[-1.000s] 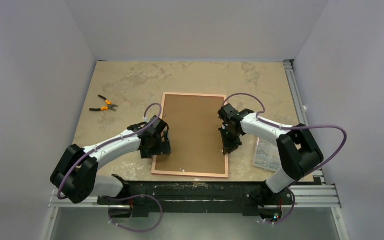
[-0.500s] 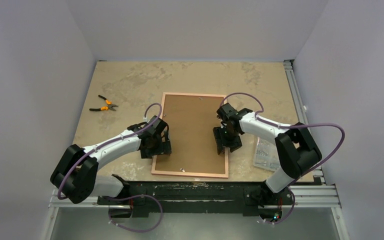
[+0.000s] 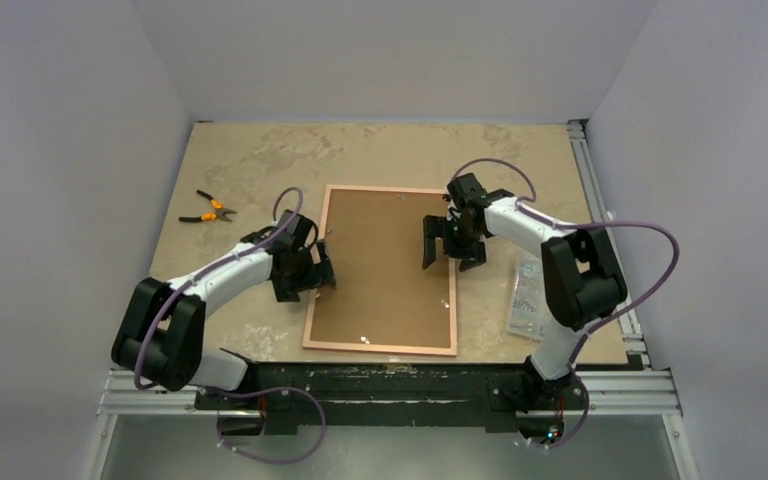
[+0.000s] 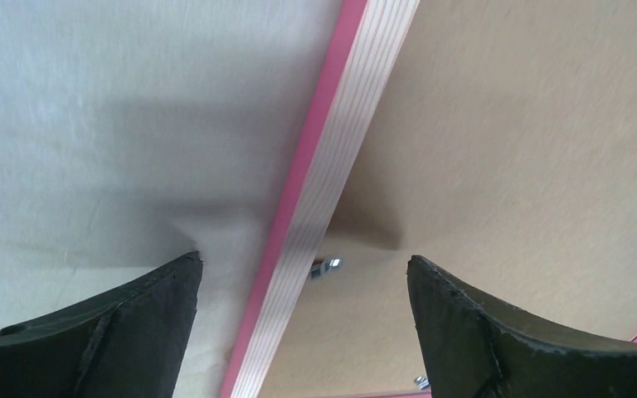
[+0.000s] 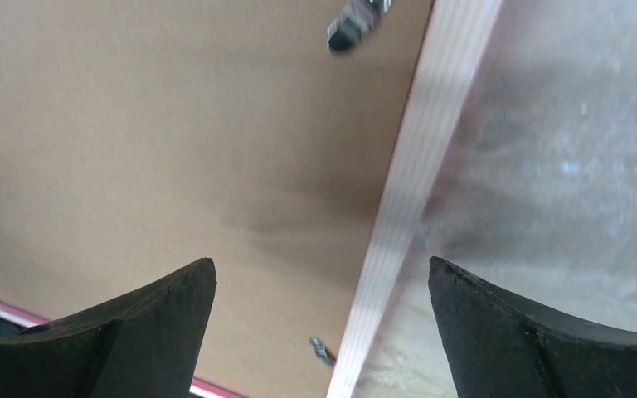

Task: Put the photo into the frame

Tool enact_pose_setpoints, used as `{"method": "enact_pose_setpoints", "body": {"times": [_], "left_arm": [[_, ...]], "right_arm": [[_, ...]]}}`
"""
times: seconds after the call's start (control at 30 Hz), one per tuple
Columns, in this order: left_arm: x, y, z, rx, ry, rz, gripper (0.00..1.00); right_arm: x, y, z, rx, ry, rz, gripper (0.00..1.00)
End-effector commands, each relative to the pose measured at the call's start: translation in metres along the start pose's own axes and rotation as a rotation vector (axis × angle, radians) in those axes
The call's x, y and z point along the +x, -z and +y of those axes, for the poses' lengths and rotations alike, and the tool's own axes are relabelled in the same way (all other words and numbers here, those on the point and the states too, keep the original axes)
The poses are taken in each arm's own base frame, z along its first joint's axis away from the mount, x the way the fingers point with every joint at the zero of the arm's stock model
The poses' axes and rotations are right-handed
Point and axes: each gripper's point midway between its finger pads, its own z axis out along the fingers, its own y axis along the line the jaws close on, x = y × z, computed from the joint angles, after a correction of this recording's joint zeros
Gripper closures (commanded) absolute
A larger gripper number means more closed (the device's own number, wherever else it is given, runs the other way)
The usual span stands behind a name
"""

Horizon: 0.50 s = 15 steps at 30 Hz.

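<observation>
Working over the frame (image 3: 400,350), lying back-up in the middle of the bench (image 3: 260,160), with the brown backing board (image 3: 385,270) seated inside its tan rails. Straddling the left rail with the left end effector (image 4: 303,269), fingers spread wide, one over bare bench and one over the board, clamping nothing. Mirroring that on the right rail with the right end effector (image 5: 322,274), likewise spread apart and empty. Not finding the photo in any view; possibly lying beneath the board, but not being able to tell. Leaving the pliers (image 3: 207,209) far to the left and a clear box of small parts just to the right of the frame, both untouched.

Judging this as the closing-up stage: probably checking or securing the board along both long sides. Spotting small metal tabs (image 4: 326,266) beside the rails. Next, likely needing a careful descent onto a rail or tab, keeping both sides even so as not to be tilting the frame or sliding it across the bench.
</observation>
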Motion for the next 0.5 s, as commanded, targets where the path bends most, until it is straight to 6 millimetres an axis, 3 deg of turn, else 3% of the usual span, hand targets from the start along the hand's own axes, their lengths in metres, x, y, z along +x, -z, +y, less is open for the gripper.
{"method": "enact_pose_setpoints", "body": {"times": [0.0, 0.2, 0.47], "left_arm": [[-0.036, -0.006, -0.021, 0.042, -0.038, -0.032, 0.09], [-0.035, -0.015, -0.041, 0.111, -0.057, 0.001, 0.11], [0.015, -0.010, -0.065, 0.153, -0.093, 0.036, 0.12]], "right_arm": [[-0.033, -0.008, 0.018, -0.044, 0.012, -0.034, 0.03], [-0.036, -0.010, 0.014, -0.017, 0.009, -0.031, 0.09], [-0.014, 0.007, -0.004, 0.048, 0.037, -0.026, 0.11]]}}
